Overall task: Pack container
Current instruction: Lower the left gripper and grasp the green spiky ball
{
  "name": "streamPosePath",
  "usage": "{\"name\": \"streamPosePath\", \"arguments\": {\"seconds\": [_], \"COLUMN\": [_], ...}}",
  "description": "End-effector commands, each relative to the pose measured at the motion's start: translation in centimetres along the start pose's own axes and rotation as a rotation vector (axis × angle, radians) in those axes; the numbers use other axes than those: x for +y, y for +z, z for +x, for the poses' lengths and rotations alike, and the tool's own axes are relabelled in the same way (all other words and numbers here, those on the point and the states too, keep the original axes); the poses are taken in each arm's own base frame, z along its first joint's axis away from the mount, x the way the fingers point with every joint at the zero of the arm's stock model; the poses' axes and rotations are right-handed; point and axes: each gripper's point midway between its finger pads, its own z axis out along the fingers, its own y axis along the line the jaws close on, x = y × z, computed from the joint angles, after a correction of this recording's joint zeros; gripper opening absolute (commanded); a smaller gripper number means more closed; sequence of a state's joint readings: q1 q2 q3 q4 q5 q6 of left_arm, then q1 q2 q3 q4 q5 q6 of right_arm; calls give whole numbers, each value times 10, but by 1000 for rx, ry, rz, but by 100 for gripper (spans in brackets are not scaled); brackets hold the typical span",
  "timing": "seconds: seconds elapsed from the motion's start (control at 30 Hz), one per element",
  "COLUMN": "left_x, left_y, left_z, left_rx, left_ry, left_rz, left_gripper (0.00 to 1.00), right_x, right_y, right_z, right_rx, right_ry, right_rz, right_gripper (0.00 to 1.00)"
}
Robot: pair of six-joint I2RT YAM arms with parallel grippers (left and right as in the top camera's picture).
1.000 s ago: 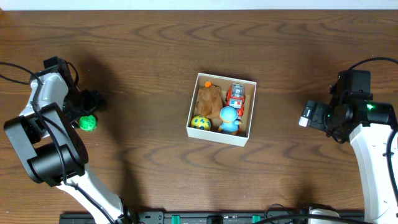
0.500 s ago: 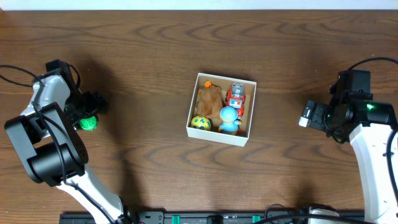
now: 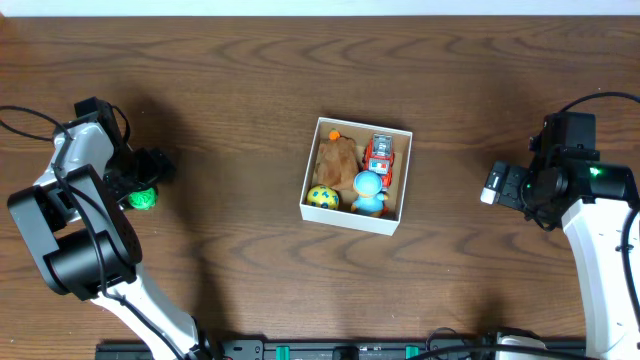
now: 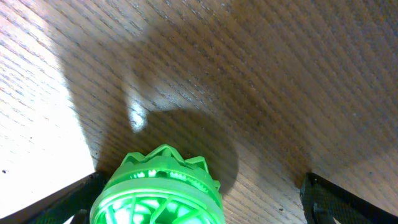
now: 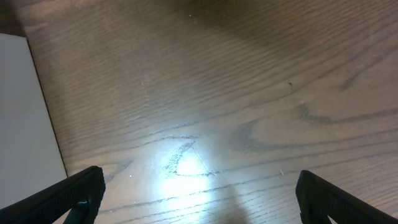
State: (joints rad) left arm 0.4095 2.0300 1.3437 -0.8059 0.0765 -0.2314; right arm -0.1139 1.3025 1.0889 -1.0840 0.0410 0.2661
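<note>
The container (image 3: pixel 345 217), a white-walled square box with a tan inside, stands at the table's middle. It holds a brown plush (image 3: pixel 337 158), a red toy (image 3: pixel 379 153), a blue figure (image 3: pixel 368 192) and a yellow spotted ball (image 3: pixel 322 197). A green lattice ball (image 3: pixel 142 198) lies on the table at the far left. My left gripper (image 3: pixel 143 182) is open around it. In the left wrist view the green ball (image 4: pixel 158 196) sits between the spread fingers (image 4: pixel 196 202), nearer the left one. My right gripper (image 3: pixel 497 186) is open and empty at the far right, over bare wood (image 5: pixel 199 193).
The wooden table (image 3: pixel 230 90) runs to a pale strip along the far edge. A white flat surface (image 5: pixel 25 112) fills the left edge of the right wrist view. A black rail (image 3: pixel 330 350) runs along the front edge.
My left gripper has shifted slightly toward the green ball. The right arm and the container have not moved.
</note>
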Motion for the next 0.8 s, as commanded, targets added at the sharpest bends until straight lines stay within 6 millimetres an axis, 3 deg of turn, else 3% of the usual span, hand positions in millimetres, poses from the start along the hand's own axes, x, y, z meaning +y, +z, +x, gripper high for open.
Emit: {"name": "streamPosePath", "arguments": {"seconds": [0.0,0.2,0.4,0.67,0.77], "left_x": [3,3,3,3,3], "left_y": [6,6,6,6,6], "left_z": [6,6,6,6,6], "left_rx": [21,20,21,21,21], "left_ry": [9,9,9,8,4], "left_rz": [-7,-7,-7,-7,-7], "left_gripper": [96,84,65,55,44], "right_x": [-5,-5,-5,-5,-5], "right_y": [3,3,3,3,3], "right_z": [1,1,1,1,1], "right_rx": [9,9,9,8,7], "right_ry": [-2,-2,-3,-2,-3], "right_rz": [13,13,13,13,13], "right_gripper": [99,99,99,99,99]}}
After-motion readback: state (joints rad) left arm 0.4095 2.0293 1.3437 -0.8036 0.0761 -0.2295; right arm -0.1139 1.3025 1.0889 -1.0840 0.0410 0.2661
